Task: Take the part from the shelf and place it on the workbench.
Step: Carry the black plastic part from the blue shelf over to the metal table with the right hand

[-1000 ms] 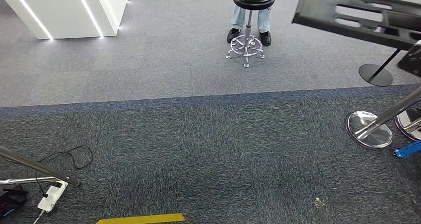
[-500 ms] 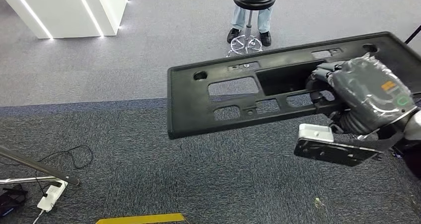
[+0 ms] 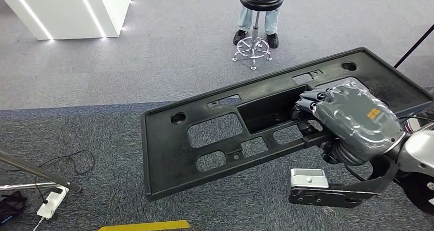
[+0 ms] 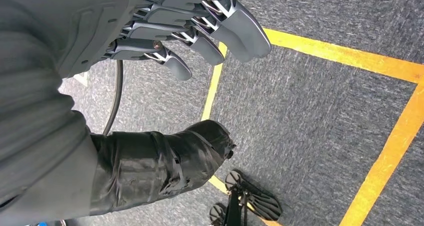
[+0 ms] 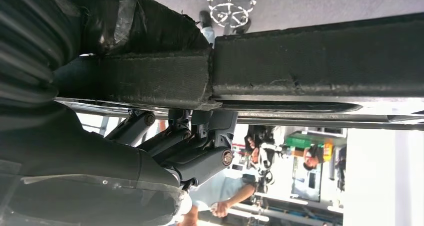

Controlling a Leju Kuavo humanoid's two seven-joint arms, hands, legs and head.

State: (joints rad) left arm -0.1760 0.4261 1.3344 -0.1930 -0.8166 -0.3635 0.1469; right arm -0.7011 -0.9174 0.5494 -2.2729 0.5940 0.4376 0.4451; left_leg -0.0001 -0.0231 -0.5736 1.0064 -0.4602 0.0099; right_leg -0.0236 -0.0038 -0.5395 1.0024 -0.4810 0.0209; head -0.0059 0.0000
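The part (image 3: 215, 133) is a long flat black plastic panel with several cut-outs. It hangs over the carpet in the head view, tilted, its far end up to the right. My right hand (image 3: 343, 118) grips it through a middle opening near that end. In the right wrist view its dark edge (image 5: 310, 60) crosses the picture with my fingers (image 5: 200, 141) wrapped around it. My left hand (image 4: 165, 35) hangs over the carpet, fingers apart and holding nothing.
A black stool on a chrome base (image 3: 258, 16) stands ahead, a person's legs (image 3: 256, 23) behind it. A white lit counter (image 3: 71, 8) stands far left. A power strip with cable (image 3: 51, 203) and metal poles lie at the lower left. Yellow floor tape (image 3: 146, 225) runs along the bottom edge.
The panel has swung from the upper right corner down and left across the view, carried by my right hand. It now sits lower and more tilted than half a second ago.
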